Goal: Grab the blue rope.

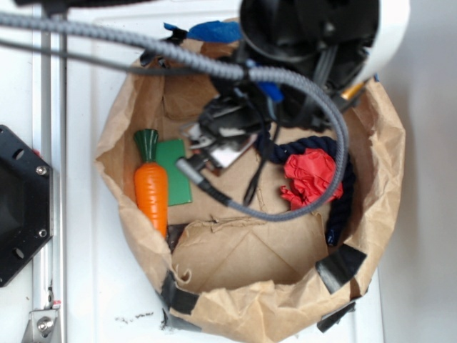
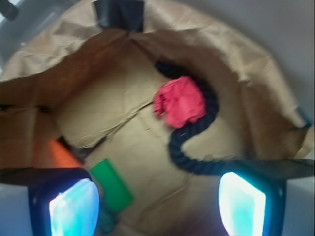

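The blue rope (image 1: 345, 201) is a thick navy twisted rope lying in a curve on the floor of a brown paper bag, around a crumpled red cloth (image 1: 310, 179). In the wrist view the rope (image 2: 189, 162) snakes from under the red cloth (image 2: 179, 102) toward the right finger (image 2: 242, 205). My gripper (image 1: 218, 148) hangs over the bag's middle, left of the rope. Its jaws are wide open and empty (image 2: 157, 199), with bare bag floor between them.
A toy carrot (image 1: 151, 189) and a flat green block (image 1: 173, 171) lie at the bag's left. The rolled bag rim (image 1: 250, 314) rings everything, with black tape patches (image 1: 339, 266). A grey braided cable (image 1: 214, 68) loops over the scene. Blue tape (image 1: 214, 30) sits at the top.
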You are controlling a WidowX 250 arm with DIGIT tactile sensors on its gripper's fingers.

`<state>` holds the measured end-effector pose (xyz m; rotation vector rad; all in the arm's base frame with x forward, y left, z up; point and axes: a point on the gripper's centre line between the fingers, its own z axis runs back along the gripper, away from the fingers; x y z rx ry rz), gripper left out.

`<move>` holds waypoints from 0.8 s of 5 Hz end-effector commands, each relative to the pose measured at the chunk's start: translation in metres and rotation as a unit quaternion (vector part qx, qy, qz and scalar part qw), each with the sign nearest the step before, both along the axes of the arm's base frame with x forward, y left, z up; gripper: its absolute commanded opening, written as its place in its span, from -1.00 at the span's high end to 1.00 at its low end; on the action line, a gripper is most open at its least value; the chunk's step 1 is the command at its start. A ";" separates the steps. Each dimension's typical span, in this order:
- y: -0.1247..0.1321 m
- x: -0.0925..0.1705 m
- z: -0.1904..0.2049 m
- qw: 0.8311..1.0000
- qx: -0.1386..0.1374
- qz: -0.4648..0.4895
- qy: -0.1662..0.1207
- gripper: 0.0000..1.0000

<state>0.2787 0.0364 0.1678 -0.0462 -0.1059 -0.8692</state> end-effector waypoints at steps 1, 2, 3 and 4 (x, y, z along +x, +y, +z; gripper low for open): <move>-0.007 0.008 -0.039 0.999 -0.006 -0.032 -0.035 -1.00; -0.019 0.004 -0.060 0.998 -0.002 -0.051 -0.032 -1.00; -0.026 0.005 -0.075 0.998 -0.003 -0.054 -0.023 -1.00; -0.016 0.013 -0.081 0.998 -0.008 -0.052 -0.017 -1.00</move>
